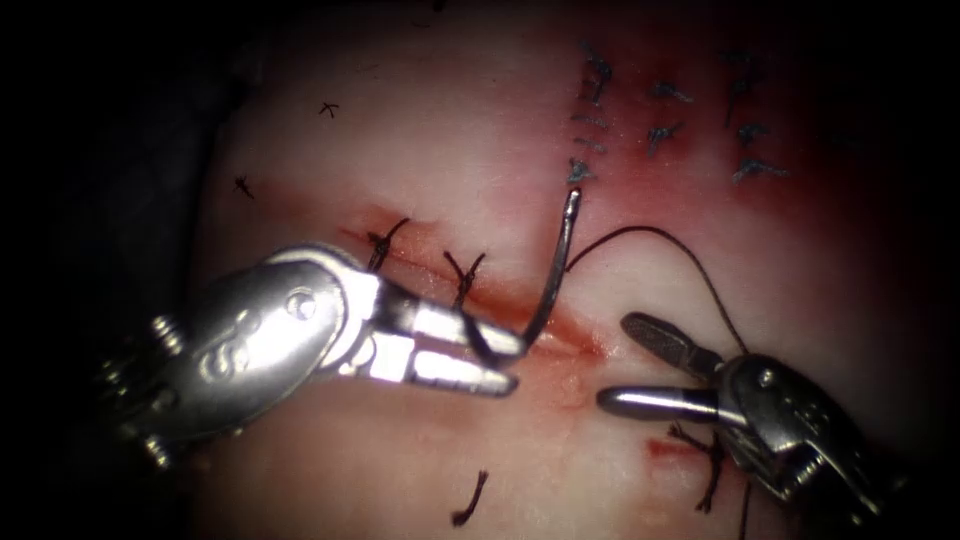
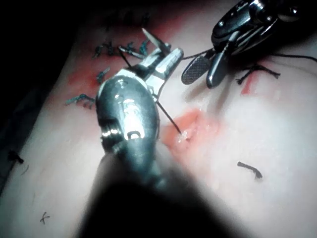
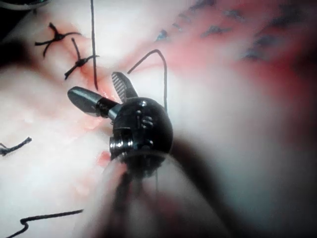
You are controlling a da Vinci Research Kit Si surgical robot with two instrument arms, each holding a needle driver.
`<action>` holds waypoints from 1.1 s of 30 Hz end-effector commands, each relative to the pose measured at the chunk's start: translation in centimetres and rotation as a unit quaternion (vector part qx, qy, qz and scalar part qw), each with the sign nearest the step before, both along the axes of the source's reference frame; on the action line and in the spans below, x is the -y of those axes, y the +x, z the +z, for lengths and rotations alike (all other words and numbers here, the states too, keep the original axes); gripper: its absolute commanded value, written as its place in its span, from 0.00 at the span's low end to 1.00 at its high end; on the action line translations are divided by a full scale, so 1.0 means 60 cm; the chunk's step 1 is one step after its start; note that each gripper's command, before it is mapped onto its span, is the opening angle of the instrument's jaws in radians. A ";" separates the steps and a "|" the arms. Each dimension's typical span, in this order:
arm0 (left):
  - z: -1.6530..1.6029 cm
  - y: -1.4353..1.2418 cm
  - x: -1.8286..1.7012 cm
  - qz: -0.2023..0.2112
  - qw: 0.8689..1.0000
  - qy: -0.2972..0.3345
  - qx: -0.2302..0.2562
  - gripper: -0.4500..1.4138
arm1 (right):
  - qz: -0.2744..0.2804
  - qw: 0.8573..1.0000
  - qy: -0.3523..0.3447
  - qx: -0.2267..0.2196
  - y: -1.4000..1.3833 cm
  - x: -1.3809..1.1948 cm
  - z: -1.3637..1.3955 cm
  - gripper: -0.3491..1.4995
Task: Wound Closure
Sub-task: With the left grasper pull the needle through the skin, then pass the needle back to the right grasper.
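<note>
The cut (image 1: 560, 330) runs across the tissue (image 1: 450, 150). My left tool (image 1: 517, 362) comes in from the left, and its jaws are shut on the curved needle (image 1: 556, 262) at the lower bend of its curve, over the right end of the cut. The rest of the needle rises free above the tissue. Whether its lower end touches the tissue is hidden by the jaw. Dark thread (image 1: 650, 230) arcs from the needle toward my right tool (image 1: 612, 362), which stands open just right of the cut and holds nothing. The same right tool (image 3: 92, 84) has its jaws spread beside the thread loop (image 3: 158, 52). The left tool (image 2: 171, 54) carries the needle (image 2: 151, 38).
Two tied stitches (image 1: 385, 245) (image 1: 465, 280) cross the left part of the cut. Red fluid (image 1: 640, 190) stains the tissue. Old blue stitches (image 1: 665, 130) sit at the far right. A cut end of thread (image 1: 470, 500) lies near the front, and another stitch (image 1: 710, 470) is by the right tool.
</note>
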State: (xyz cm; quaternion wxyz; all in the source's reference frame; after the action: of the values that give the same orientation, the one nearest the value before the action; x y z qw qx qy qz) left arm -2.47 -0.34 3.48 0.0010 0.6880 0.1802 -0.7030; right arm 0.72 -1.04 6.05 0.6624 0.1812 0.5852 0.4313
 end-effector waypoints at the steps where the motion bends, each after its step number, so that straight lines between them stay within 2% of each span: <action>1: -0.0001 -0.0013 -0.0025 -0.022 0.999 -0.026 0.001 0.05 | 0.011 1.000 0.017 -0.013 0.0010 -0.0010 -0.0006 0.25; 4: -0.0008 -0.0015 -0.0038 -0.042 0.998 -0.046 -0.007 0.05 | 0.013 1.000 0.021 -0.015 0.0010 -0.0013 -0.0012 0.25; 6: -0.0017 -0.0016 -0.0060 -0.074 0.995 -0.072 -0.014 0.05 | 0.015 0.999 0.025 -0.017 0.0010 -0.0015 -0.0017 0.25; 7: -0.0022 -0.0014 -0.0072 -0.093 0.992 -0.088 -0.020 0.05 | 0.012 0.999 0.027 -0.014 0.0009 -0.0016 -0.0018 0.18; 8: -0.0024 -0.0013 -0.0076 -0.101 0.990 -0.097 -0.024 0.05 | 0.008 0.999 0.029 -0.012 0.0009 -0.0017 -0.0018 0.16; 13: -0.0021 -0.0013 -0.0068 -0.114 0.984 -0.124 -0.051 0.05 | 0.006 0.999 0.034 -0.010 0.0009 -0.0018 -0.0017 0.15; 14: -0.0011 -0.0017 -0.0047 -0.114 0.981 -0.142 -0.061 0.05 | 0.011 0.998 0.056 -0.016 0.0009 -0.0019 -0.0018 0.05; 15: -0.0011 -0.0017 -0.0047 -0.114 0.981 -0.142 -0.061 0.05 | 0.011 0.998 0.056 -0.016 0.0009 -0.0019 -0.0018 0.05; 16: 0.0005 -0.0022 -0.0017 -0.110 0.978 -0.160 -0.076 0.05 | 0.025 0.994 0.101 -0.028 0.0009 -0.0021 -0.0019 0.17; 18: 0.0024 -0.0027 0.0011 -0.105 0.974 -0.180 -0.092 0.05 | 0.045 0.984 0.167 -0.047 0.0009 -0.0026 -0.0021 0.55; 19: 0.0024 -0.0027 0.0011 -0.105 0.974 -0.180 -0.092 0.05 | 0.045 0.984 0.167 -0.047 0.0009 -0.0026 -0.0021 0.55; 20: 0.0061 -0.0035 0.0052 -0.103 0.963 -0.217 -0.126 0.05 | 0.065 0.967 0.236 -0.065 0.0008 -0.0038 -0.0028 0.84; 24: 0.0111 -0.0041 0.0088 -0.107 0.947 -0.254 -0.166 0.05 | 0.079 0.954 0.280 -0.076 0.0011 -0.0045 -0.0043 0.84; 25: 0.0134 -0.0043 0.0101 -0.109 0.937 -0.276 -0.186 0.05 | 0.088 0.951 0.288 -0.067 0.0013 -0.0047 -0.0049 0.84; 26: 0.0143 -0.0043 0.0105 -0.114 0.934 -0.278 -0.193 0.05 | 0.091 0.950 0.293 -0.061 0.0015 -0.0048 -0.0051 0.84; 27: 0.0143 -0.0043 0.0105 -0.114 0.934 -0.278 -0.193 0.05 | 0.091 0.950 0.293 -0.061 0.0015 -0.0048 -0.0051 0.84; 28: 0.0157 -0.0042 0.0111 -0.124 0.926 -0.294 -0.203 0.05 | 0.093 0.947 0.302 -0.056 0.0019 -0.0046 -0.0050 0.84; 33: 0.0167 -0.0043 0.0118 -0.164 0.907 -0.318 -0.221 0.05 | 0.115 0.937 0.327 -0.041 0.0038 -0.0043 -0.0042 0.84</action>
State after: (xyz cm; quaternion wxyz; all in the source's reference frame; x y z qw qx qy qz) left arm -2.68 -1.10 4.45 0.0653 0.4973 -0.1714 -0.8480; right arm 0.86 -0.82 5.73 0.4864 0.3407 0.4551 0.6635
